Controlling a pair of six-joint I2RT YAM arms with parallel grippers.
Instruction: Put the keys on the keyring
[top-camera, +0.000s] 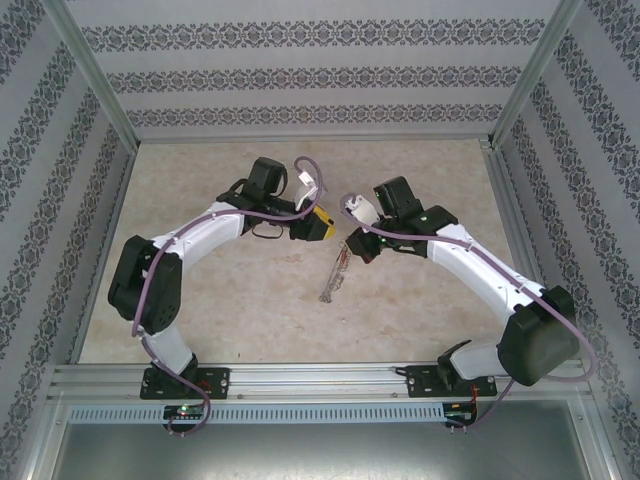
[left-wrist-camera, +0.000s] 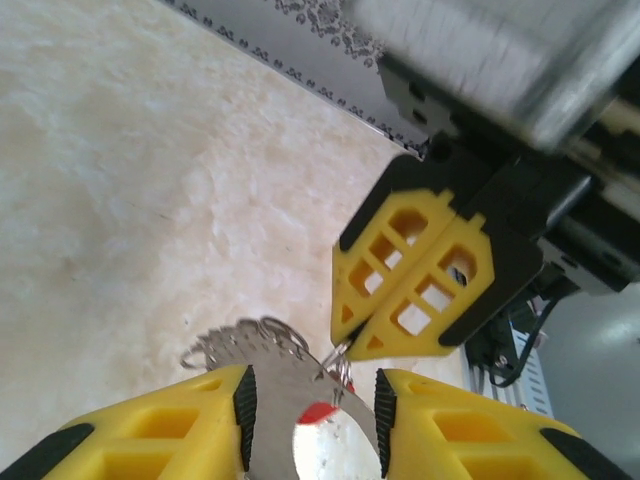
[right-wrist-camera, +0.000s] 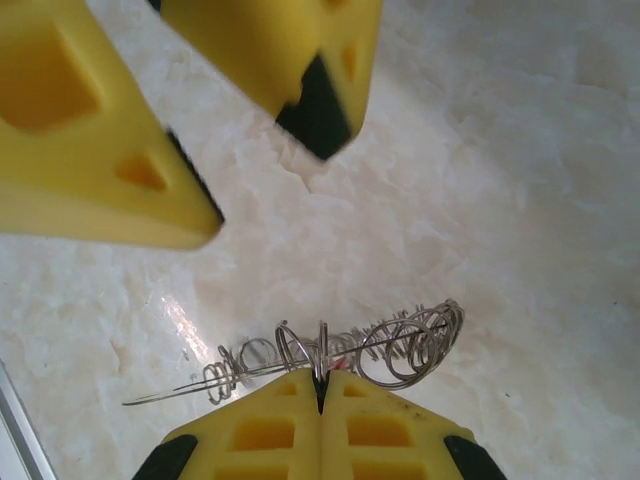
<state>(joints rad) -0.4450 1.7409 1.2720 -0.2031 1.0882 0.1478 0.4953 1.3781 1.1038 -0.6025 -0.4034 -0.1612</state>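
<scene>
Right claw (right-wrist-camera: 320, 380) shut on keyring (right-wrist-camera: 402, 345), left claw (left-wrist-camera: 313, 390) half-open short of it

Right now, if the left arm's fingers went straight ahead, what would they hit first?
Likely the keyring, which looks to lie beyond the tips of the left fingers; just behind it stand the right fingers, shut on its wire edge. Depth is hard to judge.

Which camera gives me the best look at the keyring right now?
Right wrist: the keyring runs edge-on, its wire loops sharp, pinched by the right claw. Left wrist shows its flat band, cropped, beyond the fingers of the left claw. Top external: too small to tell.
</scene>
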